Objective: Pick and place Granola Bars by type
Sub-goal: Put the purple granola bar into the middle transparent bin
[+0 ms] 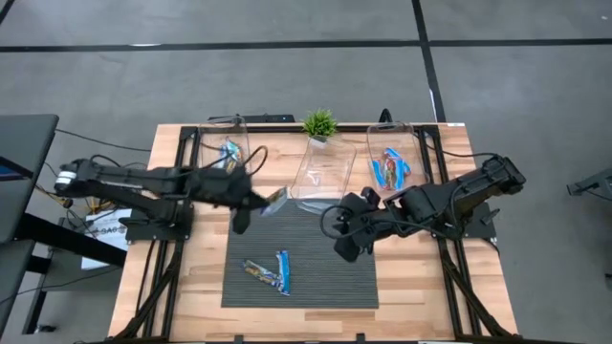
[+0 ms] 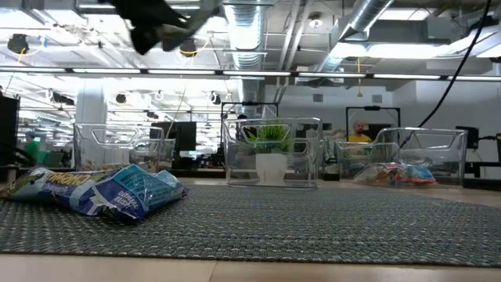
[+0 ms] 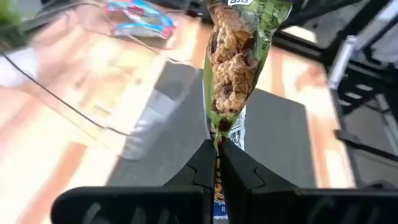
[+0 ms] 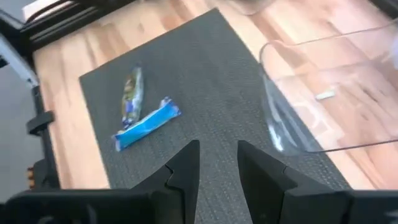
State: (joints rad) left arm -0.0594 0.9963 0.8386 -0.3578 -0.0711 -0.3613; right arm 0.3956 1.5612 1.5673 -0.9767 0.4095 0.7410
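My left gripper (image 3: 217, 146) is shut on a granola bar (image 3: 233, 68) in a green wrapper printed with granola. It hangs above the far left corner of the dark mat (image 1: 316, 258), where the high view shows the bar (image 1: 277, 198) too. Two more bars lie flat on the mat's near left part: a multicoloured one (image 1: 255, 271) and a blue one (image 1: 283, 270). My right gripper (image 4: 217, 165) hovers open over the mat's right part, with nothing between its fingers. My left gripper pinches one end of the bar's wrapper (image 3: 217, 132) between its two fingertips. The fingers come from the table's left, slanting downward. The bar sticks out ahead of them, in line with them, and is lifted clear of the mat.
Three clear tubs stand along the far edge. The left tub (image 1: 228, 153) holds a few bars, the middle tub (image 1: 323, 170) shows none, and the right tub (image 1: 390, 168) holds blue and red ones. A small potted plant (image 1: 319, 124) stands behind the middle tub.
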